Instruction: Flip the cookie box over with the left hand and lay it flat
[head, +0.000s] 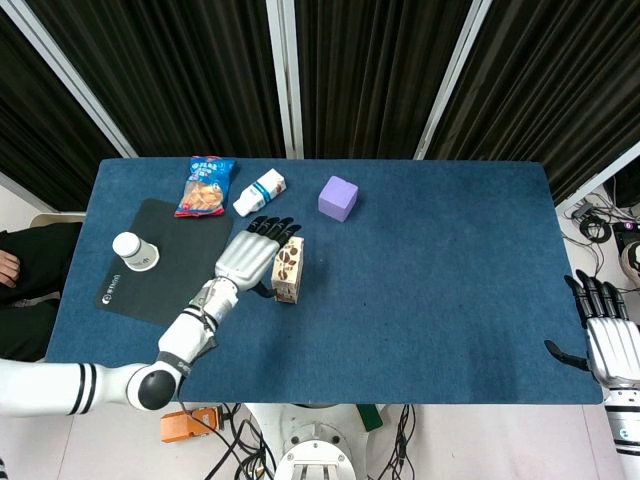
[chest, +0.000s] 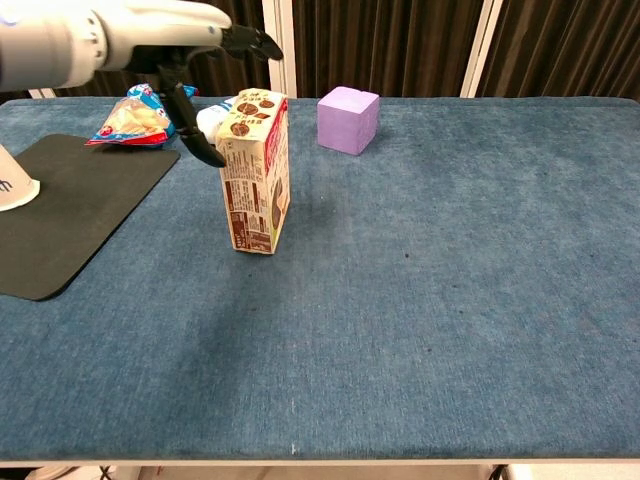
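The cookie box (head: 287, 270) (chest: 255, 172) stands upright on the blue table, cream with brown cookie pictures and a red edge. My left hand (head: 252, 255) (chest: 185, 50) hovers above and just left of the box's top, fingers spread, holding nothing. In the chest view its thumb hangs down beside the box's upper left corner; I cannot tell whether it touches. My right hand (head: 608, 335) rests open at the table's right front corner, far from the box.
A purple cube (head: 338, 197) (chest: 348, 119) sits behind the box to the right. A small white bottle (head: 259, 192), a snack bag (head: 205, 186) (chest: 128, 117), a black mat (head: 160, 257) and a paper cup (head: 134, 251) lie to the left.
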